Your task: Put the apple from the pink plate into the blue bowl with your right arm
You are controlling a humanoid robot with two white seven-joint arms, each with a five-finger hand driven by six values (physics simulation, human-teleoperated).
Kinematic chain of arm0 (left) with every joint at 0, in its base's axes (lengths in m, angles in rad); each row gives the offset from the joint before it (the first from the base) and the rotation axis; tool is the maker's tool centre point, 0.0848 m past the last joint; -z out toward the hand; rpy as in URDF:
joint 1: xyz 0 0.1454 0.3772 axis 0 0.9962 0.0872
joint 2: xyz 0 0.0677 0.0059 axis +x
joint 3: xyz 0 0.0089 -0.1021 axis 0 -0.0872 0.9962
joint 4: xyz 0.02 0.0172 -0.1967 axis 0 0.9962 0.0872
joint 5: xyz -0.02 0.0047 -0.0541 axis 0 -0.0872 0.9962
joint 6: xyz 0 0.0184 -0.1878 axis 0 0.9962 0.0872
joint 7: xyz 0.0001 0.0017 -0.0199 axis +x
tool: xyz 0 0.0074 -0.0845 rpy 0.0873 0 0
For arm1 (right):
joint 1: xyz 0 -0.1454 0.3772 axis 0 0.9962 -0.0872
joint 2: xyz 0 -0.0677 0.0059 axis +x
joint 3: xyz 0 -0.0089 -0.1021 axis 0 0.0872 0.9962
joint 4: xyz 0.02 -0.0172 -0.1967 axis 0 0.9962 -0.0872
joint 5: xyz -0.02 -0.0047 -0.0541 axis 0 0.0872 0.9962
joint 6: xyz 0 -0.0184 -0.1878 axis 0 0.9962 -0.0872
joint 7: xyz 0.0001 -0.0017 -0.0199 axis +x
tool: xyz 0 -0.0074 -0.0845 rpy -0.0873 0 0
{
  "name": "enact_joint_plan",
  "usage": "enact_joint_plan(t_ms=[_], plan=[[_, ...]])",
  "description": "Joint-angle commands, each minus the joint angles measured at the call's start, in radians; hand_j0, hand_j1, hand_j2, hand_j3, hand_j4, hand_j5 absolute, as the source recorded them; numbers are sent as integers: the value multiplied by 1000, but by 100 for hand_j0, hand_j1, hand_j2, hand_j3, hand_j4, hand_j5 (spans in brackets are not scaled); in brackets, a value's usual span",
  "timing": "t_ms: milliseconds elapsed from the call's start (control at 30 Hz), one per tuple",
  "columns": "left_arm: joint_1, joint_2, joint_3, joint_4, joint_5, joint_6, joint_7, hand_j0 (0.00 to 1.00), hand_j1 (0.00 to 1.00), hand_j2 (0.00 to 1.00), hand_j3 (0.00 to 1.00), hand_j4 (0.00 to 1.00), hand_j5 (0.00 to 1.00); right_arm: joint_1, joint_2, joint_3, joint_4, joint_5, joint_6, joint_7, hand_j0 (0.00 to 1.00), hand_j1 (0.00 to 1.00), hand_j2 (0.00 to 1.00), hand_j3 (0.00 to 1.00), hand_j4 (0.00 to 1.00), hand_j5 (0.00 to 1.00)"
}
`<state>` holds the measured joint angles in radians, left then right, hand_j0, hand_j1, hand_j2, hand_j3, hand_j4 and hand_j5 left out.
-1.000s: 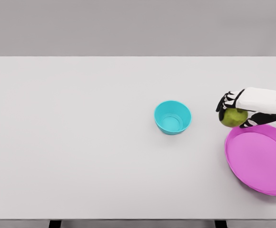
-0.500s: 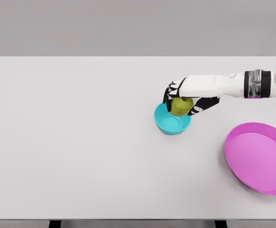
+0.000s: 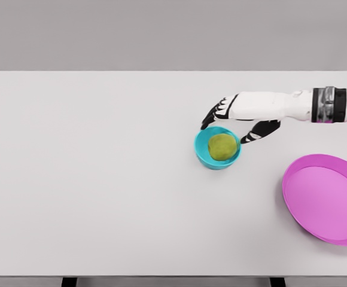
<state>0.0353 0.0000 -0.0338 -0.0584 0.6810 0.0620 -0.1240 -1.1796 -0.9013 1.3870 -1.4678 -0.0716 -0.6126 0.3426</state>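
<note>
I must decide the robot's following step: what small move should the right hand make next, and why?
Probably lift the right hand up and back toward the right. The green apple already sits inside the small blue bowl, the fingers are spread above it holding nothing, and the round pink plate is bare, so only a clear retreat seems left.

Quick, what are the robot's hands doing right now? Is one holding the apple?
Right hand: open, holding nothing; the apple sits in the blue bowl.
Left hand: not in view.
</note>
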Motion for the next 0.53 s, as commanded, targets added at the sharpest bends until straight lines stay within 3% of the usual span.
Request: enact_joint_plan(t_ms=[0,100,133,200,267,333,500], plan=[[0,0,0,0,0,-1,0,100,100,100,100,100,100,0,-19,-5,-16,-7,2,-1,90,90,90,90,90,90],[0,0,0,0,0,1,0,100,100,100,100,100,100,0,-44,-8,-51,-7,2,-1,90,90,90,90,90,90],[0,0,0,0,0,-1,0,100,100,100,100,100,100,0,-80,-20,-86,-7,2,1,90,90,90,90,90,90],[0,0,0,0,0,1,0,100,100,100,100,100,100,2,-220,-86,-193,-7,2,6,93,93,93,93,93,93],[0,0,0,0,0,1,0,100,100,100,100,100,100,61,-301,-160,-195,-16,2,9,94,94,94,94,94,94],[0,0,-1,0,0,1,0,100,100,100,100,100,100,150,-295,-246,-195,-24,2,39,93,93,93,93,93,93],[0,0,0,0,0,-1,0,100,100,100,100,100,100,172,-283,-273,-198,-28,2,56,92,92,92,92,92,92]])
